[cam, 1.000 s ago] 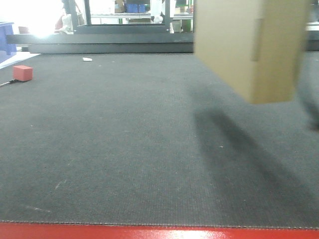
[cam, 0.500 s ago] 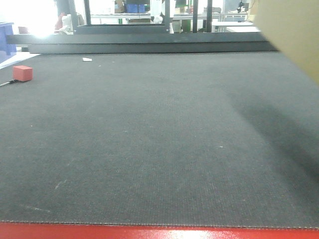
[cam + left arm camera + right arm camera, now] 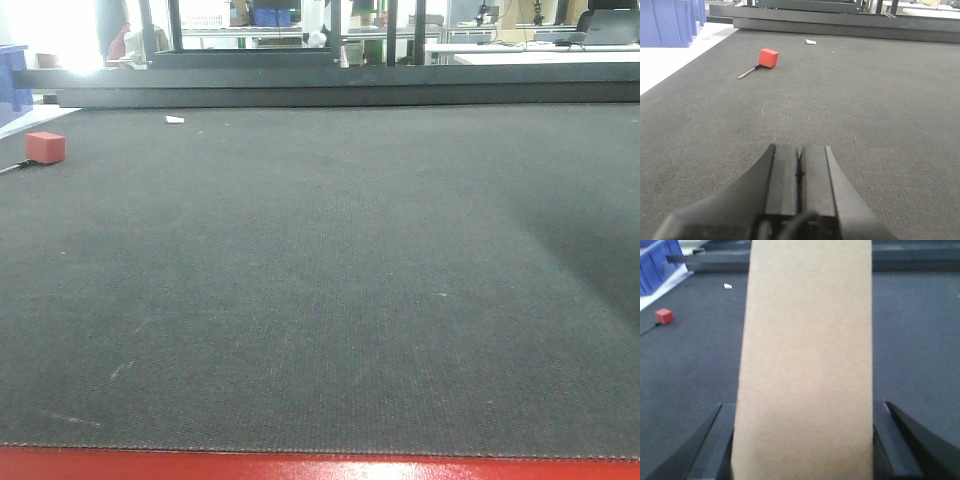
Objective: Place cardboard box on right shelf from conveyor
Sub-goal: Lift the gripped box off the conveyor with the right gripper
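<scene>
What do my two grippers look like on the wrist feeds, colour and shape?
Both are matte black with no markings visible. The left gripper has two flat, straight-sided fingers on a wider sloping base, with what looks like a dark cable loop at the bottom edge. Of the right gripper only two dark tapering fingers show; the cardboard box hides the rest.

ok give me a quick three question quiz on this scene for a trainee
1. True or false: the left pincer is shut and holds nothing.
2. What is the right pincer gripping? A) a bottle B) the cardboard box C) nothing
3. Fill in: the red block lies on the ___.
Key: 1 true; 2 B; 3 conveyor.
</scene>
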Tool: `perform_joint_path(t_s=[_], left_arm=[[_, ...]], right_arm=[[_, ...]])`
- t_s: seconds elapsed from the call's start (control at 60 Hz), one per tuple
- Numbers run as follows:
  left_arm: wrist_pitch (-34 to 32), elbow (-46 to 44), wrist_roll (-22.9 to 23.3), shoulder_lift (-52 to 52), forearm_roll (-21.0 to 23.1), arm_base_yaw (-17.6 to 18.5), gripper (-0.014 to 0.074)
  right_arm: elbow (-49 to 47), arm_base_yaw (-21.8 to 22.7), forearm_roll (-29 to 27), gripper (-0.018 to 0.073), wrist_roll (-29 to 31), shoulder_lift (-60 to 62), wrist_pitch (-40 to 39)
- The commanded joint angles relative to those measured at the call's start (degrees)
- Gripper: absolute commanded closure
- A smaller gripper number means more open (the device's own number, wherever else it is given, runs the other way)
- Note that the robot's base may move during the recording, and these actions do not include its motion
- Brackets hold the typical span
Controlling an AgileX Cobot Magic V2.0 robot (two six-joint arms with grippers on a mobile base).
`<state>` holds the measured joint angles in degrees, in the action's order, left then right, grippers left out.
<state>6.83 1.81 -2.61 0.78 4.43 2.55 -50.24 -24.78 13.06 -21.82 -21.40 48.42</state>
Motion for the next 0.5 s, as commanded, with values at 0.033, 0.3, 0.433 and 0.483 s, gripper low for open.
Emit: perform_joint_path(t_s=[0.033,0.3,0.433,0.483], left_arm=[[-4.9,0.5,0.0,0.8,0.3,0.4,0.0713],[-4.9,0.5,0.0,0.8,0.3,0.4,0.0713],[-4.9,0.5,0.0,0.8,0.3,0.4,0.0713],[-4.9,0.5,0.0,0.8,0.3,0.4,0.0713]], right_arm=[[-1.3,0.3,1.7,0.0401,0.7,0.3,-6.2],[-1.3,0.3,1.7,0.0401,0.7,0.3,-5.8],[-1.3,0.3,1.7,0.0401,0.7,0.3,-5.8],[-1.3,0.3,1.7,0.0401,0.7,0.3,-5.8]])
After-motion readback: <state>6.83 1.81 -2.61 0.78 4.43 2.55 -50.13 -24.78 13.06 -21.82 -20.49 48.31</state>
